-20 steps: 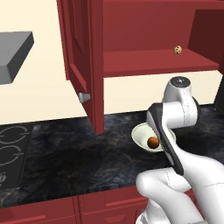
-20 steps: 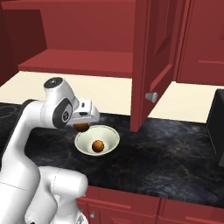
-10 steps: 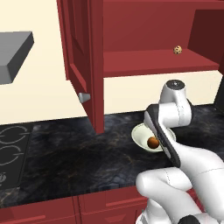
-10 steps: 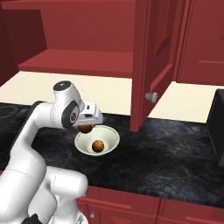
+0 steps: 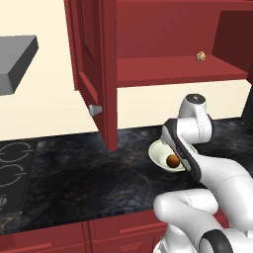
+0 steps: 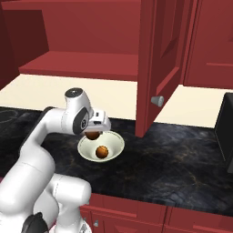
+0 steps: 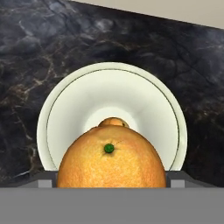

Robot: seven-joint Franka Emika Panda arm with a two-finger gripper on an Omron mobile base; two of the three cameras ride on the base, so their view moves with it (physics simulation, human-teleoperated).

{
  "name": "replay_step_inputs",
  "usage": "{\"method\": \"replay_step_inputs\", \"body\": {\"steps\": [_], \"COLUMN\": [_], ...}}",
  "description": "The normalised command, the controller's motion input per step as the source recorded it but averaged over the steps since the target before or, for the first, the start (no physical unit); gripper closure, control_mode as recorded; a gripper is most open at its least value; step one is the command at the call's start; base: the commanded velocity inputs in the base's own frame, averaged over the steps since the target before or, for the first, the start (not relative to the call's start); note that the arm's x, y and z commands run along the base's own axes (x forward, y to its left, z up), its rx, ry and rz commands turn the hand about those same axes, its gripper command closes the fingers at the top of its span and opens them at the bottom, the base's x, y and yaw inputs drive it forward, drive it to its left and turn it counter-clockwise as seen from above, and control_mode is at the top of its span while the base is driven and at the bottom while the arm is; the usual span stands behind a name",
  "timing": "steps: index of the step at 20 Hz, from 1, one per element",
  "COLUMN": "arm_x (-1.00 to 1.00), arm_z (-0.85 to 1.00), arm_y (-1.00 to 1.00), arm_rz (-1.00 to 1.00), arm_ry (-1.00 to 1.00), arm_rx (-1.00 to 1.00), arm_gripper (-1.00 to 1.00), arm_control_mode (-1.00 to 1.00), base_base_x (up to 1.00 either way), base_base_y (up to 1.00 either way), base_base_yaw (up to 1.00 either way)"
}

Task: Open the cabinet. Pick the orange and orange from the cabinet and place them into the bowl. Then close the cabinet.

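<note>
The cabinet (image 6: pixel 159 59) stands open and one orange (image 6: pixel 101 152) lies in the bowl (image 6: pixel 114 146). The gripper (image 6: pixel 93 133) grasps the second orange (image 7: pixel 112 159) just above the bowl, at the first one's 11 o'clock — not yet released. Left, I judge: drop it, then shut the doors.

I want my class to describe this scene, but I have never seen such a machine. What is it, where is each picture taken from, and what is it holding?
It is a white robot arm in a computer-drawn kitchen. Two pictures look over it from behind, left and right; the third looks down from its hand. Its tool grips one orange above a cream bowl on the dark counter. A second orange already lies in the bowl. The red cabinet above stands open, with a speckled ball on its shelf.
</note>
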Motion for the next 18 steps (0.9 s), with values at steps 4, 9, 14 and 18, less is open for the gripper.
{"method": "replay_step_inputs", "body": {"steps": [4, 9, 14, 18], "arm_x": [0.19, 0.20, 0.17, 0.17], "arm_z": [-0.29, -0.25, -0.22, -0.20], "arm_y": [0.00, -0.01, -0.01, 0.00], "arm_rz": [0.00, -0.01, -0.01, -0.01], "arm_ry": [0.02, 0.01, 0.00, 0.00], "arm_rx": [0.00, 0.00, 0.00, 0.00], "arm_gripper": [1.00, 1.00, 1.00, 1.00], "arm_control_mode": [-1.00, -1.00, -1.00, -1.00], "base_base_x": [0.00, 0.00, 0.00, 0.00], "base_base_y": [0.00, 0.00, 0.00, 0.00], "base_base_yaw": [0.00, 0.00, 0.00, 0.00]}}
